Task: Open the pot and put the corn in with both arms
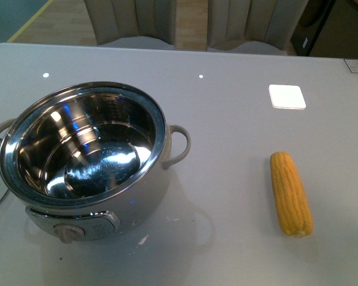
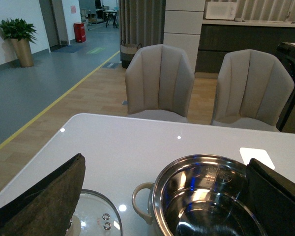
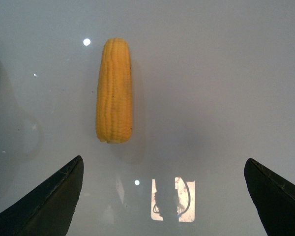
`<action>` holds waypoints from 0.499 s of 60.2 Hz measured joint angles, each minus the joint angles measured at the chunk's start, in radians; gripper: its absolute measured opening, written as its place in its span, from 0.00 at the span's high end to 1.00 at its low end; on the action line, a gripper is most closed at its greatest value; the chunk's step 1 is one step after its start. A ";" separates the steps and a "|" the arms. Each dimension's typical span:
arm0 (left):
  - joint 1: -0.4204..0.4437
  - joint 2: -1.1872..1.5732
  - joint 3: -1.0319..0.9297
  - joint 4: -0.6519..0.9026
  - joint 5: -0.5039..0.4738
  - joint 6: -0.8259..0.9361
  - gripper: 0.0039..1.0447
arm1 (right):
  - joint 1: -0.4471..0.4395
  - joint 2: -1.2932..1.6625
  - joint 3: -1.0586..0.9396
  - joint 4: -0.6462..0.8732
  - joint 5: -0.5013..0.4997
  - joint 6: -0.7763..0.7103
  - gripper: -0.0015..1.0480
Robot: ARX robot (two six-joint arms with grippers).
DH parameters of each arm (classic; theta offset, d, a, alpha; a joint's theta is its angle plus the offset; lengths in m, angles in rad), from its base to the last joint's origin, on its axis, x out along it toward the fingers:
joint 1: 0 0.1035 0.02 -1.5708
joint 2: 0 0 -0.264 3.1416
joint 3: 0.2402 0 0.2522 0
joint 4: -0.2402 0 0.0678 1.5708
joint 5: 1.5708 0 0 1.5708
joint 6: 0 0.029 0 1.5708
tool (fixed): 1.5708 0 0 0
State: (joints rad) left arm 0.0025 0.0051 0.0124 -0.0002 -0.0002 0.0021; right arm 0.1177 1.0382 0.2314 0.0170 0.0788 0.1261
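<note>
The table (image 1: 238, 119) is a smooth pale grey top, glossy enough to throw the ceiling lights back as little white dots, and it fills nearly the whole front view. A flat white square (image 1: 287, 96) with rounded corners sits in the upper right of that frame. Along the top edge are two padded beige chairs (image 2: 160, 81) with vertical stitched channels.

The left wrist view shows more of the room. There's light wood flooring with a yellow line next to a grey-blue floor. Further back are a potted plant (image 2: 17, 29), a red bin (image 2: 79, 32), and a white microwave (image 2: 221, 10) on dark cabinets.

The pot (image 1: 83, 149) is in the lower left of the front view with its top open. It has a round cream body, a mirror-shiny steel inside and rim, a loop handle on each side, and a dial knob (image 1: 68, 232) facing the camera. Its glass lid (image 2: 96, 216) lies flat on the table just beside one handle.

The corn (image 1: 291, 193) lies on the table at the right of the front view, well apart from the pot. It's yellow-orange, tapered, with bumpy rows of kernels.

The left gripper (image 2: 165, 162) has its matte black wedge fingers spread wide, holding nothing, up over the pot and lid. The right gripper (image 3: 163, 162) is spread just as wide and holds nothing. It hangs above the table near the corn without touching it.
</note>
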 joint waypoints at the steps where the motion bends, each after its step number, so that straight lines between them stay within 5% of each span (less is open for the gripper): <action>1: 0.000 0.000 0.000 0.000 0.000 0.000 0.07 | 0.005 0.024 0.002 0.018 0.000 0.000 0.09; 13: 0.000 0.000 0.000 0.000 0.000 0.000 0.07 | 0.100 0.469 0.109 0.282 -0.005 0.010 0.09; 30: 0.000 0.000 0.000 0.000 0.000 0.000 0.07 | 0.121 0.832 0.281 0.350 -0.008 0.009 0.09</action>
State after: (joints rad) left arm 0.0025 0.0051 0.0124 -0.0002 -0.0002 0.0021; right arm 0.2382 1.8702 0.5121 0.3672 0.0708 0.1352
